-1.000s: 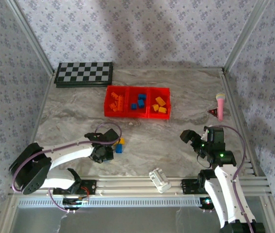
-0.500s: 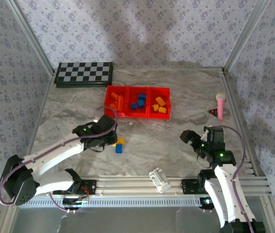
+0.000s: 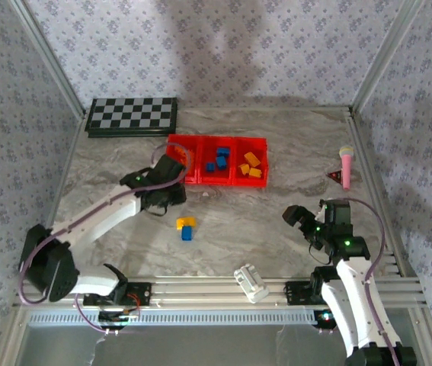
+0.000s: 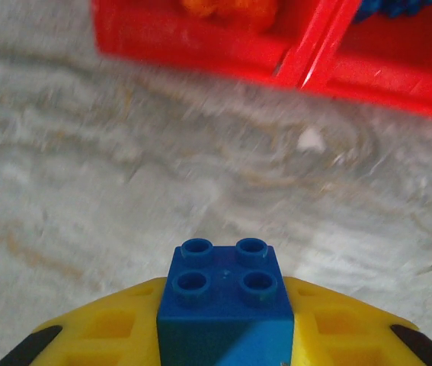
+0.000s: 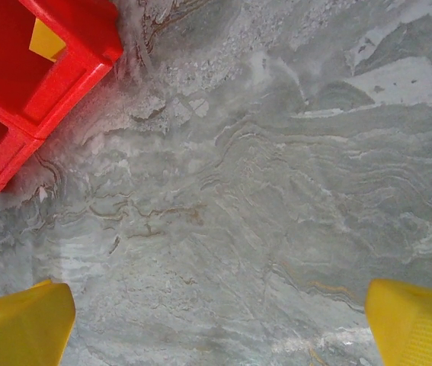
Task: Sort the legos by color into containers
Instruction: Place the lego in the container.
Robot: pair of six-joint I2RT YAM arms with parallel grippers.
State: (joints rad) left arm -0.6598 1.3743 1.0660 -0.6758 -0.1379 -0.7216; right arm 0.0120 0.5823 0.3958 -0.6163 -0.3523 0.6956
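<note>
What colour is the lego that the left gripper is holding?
Blue, a four-stud lego; the left wrist view shows it best, between the yellow fingers.

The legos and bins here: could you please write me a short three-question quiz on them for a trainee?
1. True or false: the left hand holds a blue brick.
2. Which colour lies in the middle bin? A orange, B blue, C yellow.
3. How many bricks lie loose on the table?
Key: 1 true; 2 B; 3 two, a yellow brick and a second blue brick.
</note>
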